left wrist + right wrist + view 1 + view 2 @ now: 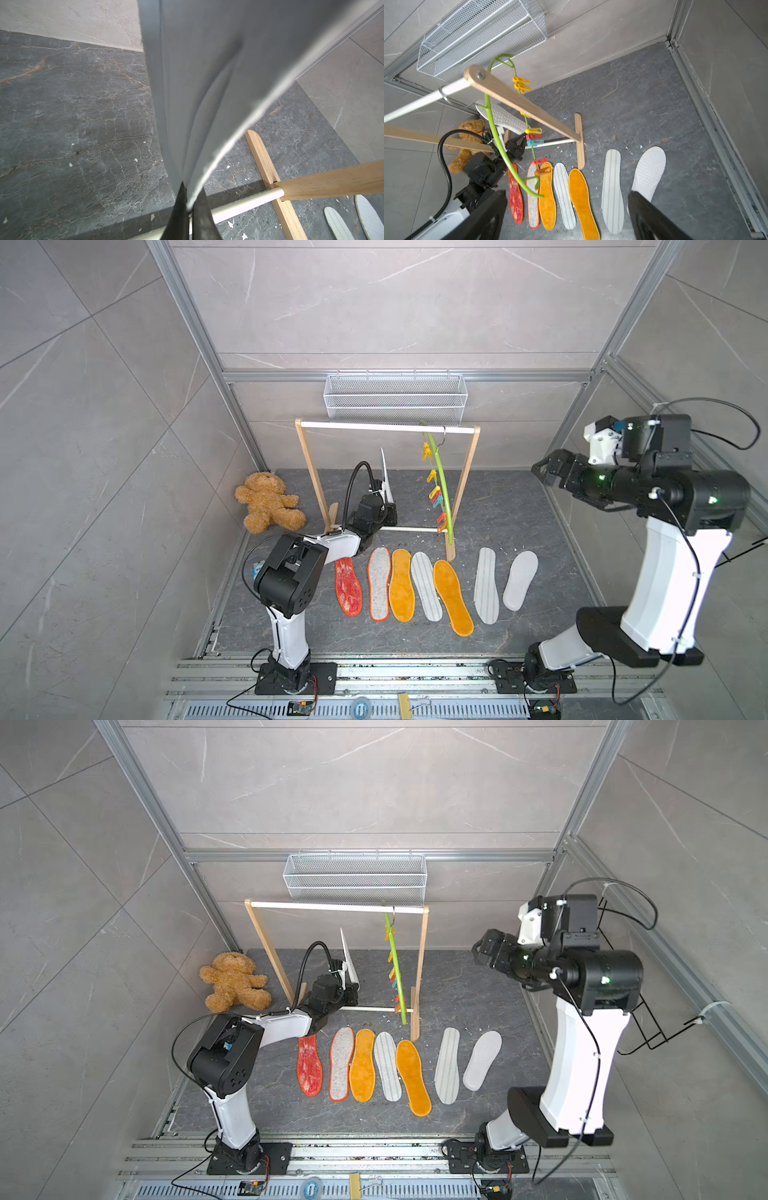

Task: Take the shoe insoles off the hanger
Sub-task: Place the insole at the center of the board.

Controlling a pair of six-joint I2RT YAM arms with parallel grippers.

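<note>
A two-armed robot faced a small wooden rail frame [309,472] standing on a dark stone floor. The left gripper [190,199] was clamped shut on one end of a pale grey insole [385,472], holding it upright, edge-on, just beside the frame and well apart from the lime-green hanger [439,472]. The hanger dangled by its hook from the frame's white top rail. Its small clips [533,131] numbered eight as far as could be counted: four yellow, two red-pink, one teal, one orange. All appeared empty. Seven more insoles lay flat in a row on the floor in front of the frame: one red-and-white mottled insole [348,587], one grey felt insole [379,584] with an orange rim, two orange fuzzy insoles [402,585], two white-grey striped insoles [426,586] and one white insole [520,580]. The right gripper [568,195] was raised off to the side, its jaws spread wide with nothing between them. The held insole looked thin, light and bendable; the left wrist view showed a soft crease running along it. It would likely flop if taken at the middle, so a pinch at the heel or toe edge seemed the soundest hold. One teddy bear [268,506] lay against the wall, and one white wire basket [395,400] hung behind the frame.
</note>
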